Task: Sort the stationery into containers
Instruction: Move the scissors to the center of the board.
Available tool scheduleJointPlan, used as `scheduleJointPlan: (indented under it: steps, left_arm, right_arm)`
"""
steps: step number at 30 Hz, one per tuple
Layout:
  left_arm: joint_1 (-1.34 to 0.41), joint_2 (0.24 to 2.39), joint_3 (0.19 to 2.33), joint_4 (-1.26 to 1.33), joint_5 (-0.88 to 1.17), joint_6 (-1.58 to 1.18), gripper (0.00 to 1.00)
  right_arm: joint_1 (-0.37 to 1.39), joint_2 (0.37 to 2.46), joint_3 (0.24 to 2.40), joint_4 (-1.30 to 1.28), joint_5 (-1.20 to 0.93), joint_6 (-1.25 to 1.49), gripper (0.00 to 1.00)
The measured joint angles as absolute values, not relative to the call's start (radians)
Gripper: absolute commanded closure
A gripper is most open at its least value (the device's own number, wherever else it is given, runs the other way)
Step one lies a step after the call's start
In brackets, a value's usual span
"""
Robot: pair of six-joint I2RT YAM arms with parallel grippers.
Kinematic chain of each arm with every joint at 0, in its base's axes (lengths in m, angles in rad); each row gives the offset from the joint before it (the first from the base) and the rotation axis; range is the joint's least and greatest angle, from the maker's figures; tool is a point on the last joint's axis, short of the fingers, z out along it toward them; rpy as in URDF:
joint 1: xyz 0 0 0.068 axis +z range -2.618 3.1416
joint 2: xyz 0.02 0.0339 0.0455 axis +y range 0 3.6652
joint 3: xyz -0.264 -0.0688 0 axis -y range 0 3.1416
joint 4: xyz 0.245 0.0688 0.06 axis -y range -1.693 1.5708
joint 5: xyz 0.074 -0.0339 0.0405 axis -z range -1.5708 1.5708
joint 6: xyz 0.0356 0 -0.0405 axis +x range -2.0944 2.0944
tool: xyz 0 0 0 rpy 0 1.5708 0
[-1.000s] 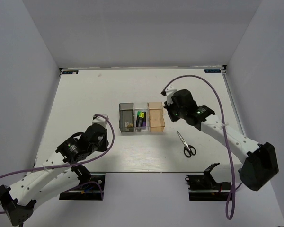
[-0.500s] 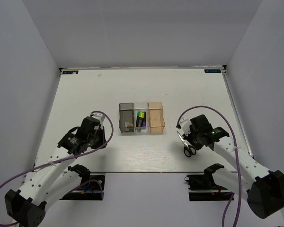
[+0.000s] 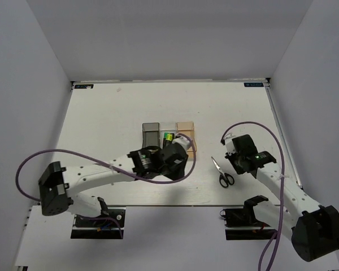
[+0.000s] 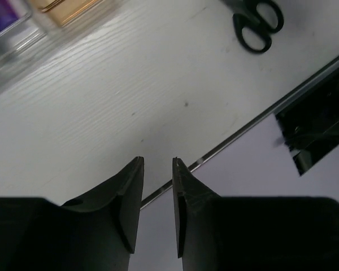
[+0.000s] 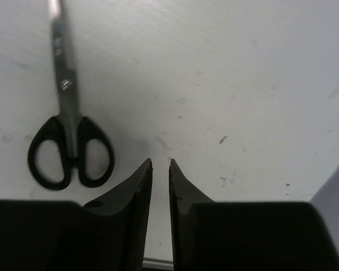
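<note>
The black-handled scissors (image 3: 221,173) lie on the white table right of the bins, and also show in the right wrist view (image 5: 68,132) and the left wrist view (image 4: 255,22). The smoky grey bin (image 3: 151,132), clear bin (image 3: 168,139) and orange-tan bin (image 3: 186,130) stand in a row. A green-capped marker (image 3: 168,136) lies in the clear bin. My left gripper (image 3: 179,167) hovers just in front of the bins, jaws nearly together and empty. My right gripper (image 3: 237,162) is just right of the scissors, jaws nearly together and empty. The eraser is hidden.
The left arm (image 3: 101,174) stretches across the front of the table and covers the near ends of the bins. The table's near edge (image 4: 237,132) runs close below the left fingers. Grey walls enclose the table on three sides.
My left arm has swung from the table's left side across to the front of the bins. My right gripper has left the orange-tan bin and come down beside the scissors.
</note>
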State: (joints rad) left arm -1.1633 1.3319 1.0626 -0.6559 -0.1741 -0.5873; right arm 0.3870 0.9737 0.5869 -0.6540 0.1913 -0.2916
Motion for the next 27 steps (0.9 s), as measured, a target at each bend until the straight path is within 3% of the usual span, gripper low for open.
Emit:
scheduleJointPlan:
  steps: [1, 10, 14, 18, 27]
  left_arm:
    - [-1.185, 1.377, 1.085, -0.623, -0.187, -0.612, 0.62]
    - [-1.225, 1.686, 1.111, -0.428, -0.264, -0.909, 0.63]
    - [-1.230, 1.817, 1.208, -0.379, -0.224, -0.987, 0.65]
    - [-1.236, 1.880, 1.264, -0.302, -0.190, -1.023, 1.00]
    - [-1.236, 1.870, 1.153, -0.054, -0.091, -1.095, 1.00]
  right_arm:
    - [0.376, 0.960, 0.586, -0.645, 0.222, -0.281, 0.74]
    - [0.303, 0.766, 0.578, -0.485, 0.435, -0.132, 0.75]
    - [0.280, 0.764, 0.575, -0.498, 0.385, -0.083, 0.90]
    - [0.259, 0.766, 0.574, -0.541, 0.270, -0.090, 1.00]
    - [0.230, 0.809, 0.574, -0.598, 0.097, -0.136, 1.00]
